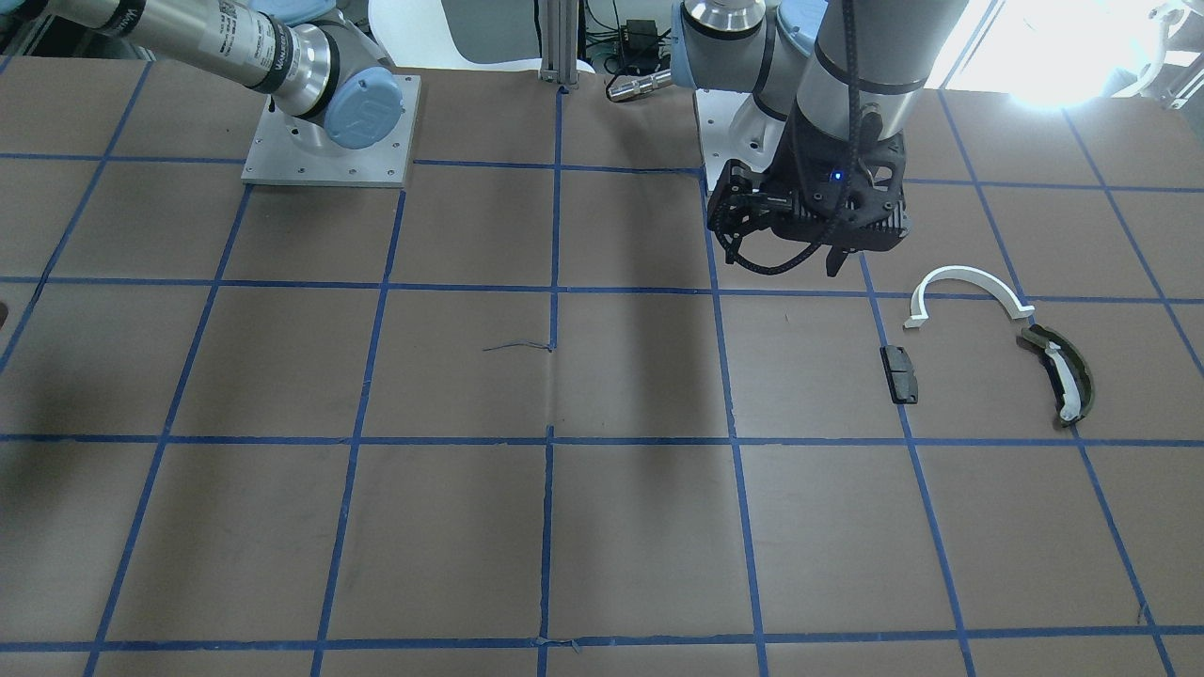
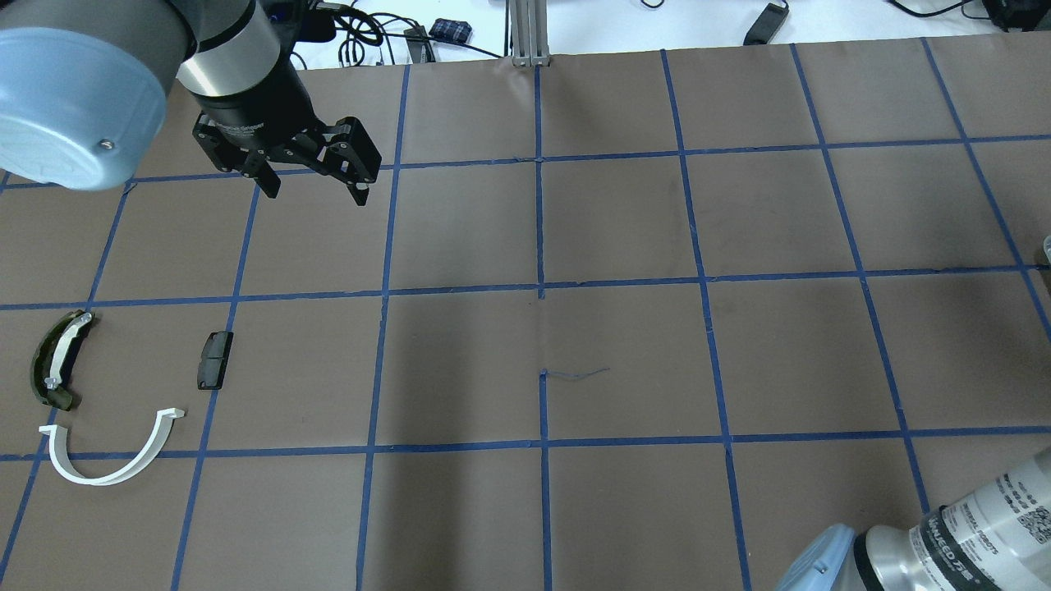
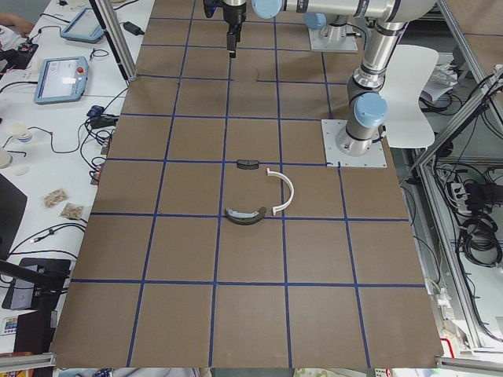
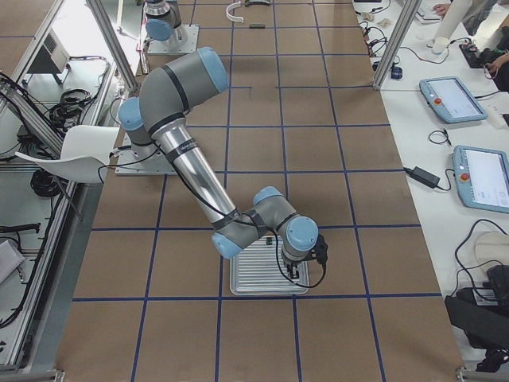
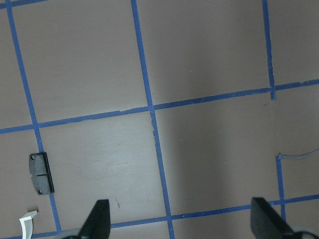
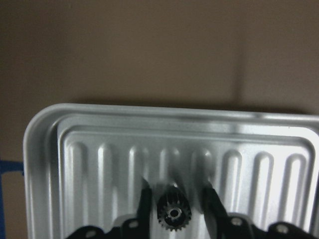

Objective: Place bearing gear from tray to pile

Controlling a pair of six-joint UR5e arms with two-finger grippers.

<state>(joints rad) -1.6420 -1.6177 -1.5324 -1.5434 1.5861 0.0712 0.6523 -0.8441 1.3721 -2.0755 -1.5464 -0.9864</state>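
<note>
Bearing gear (image 6: 173,213) — in tray (image 6: 45,124) at table's (image 2: 624,230) right end, between right gripper's (image 6: 174,198) spread fingers (image 6: 145,201), a slight gap each side.
Pile (image 3: 245,215), left end: white half-ring arc (image 1: 969,274), olive-green shoe (image 2: 57,361), dark block (image 2: 213,359), all apart.
Left gripper (image 2: 316,195) — released, empty, hovering toward mid-table.
Stray thread (image 2: 575,375) at centre.

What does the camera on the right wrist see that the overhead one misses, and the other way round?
Only the right wrist view shows the ribbed metal tray and the small dark gear in it, between the fingers of the right tool. Only the overhead view shows the open left tool above the table and the pile: a white half-ring, an olive-green shoe, a dark block. Both show the brown table with blue tape lines.
</note>
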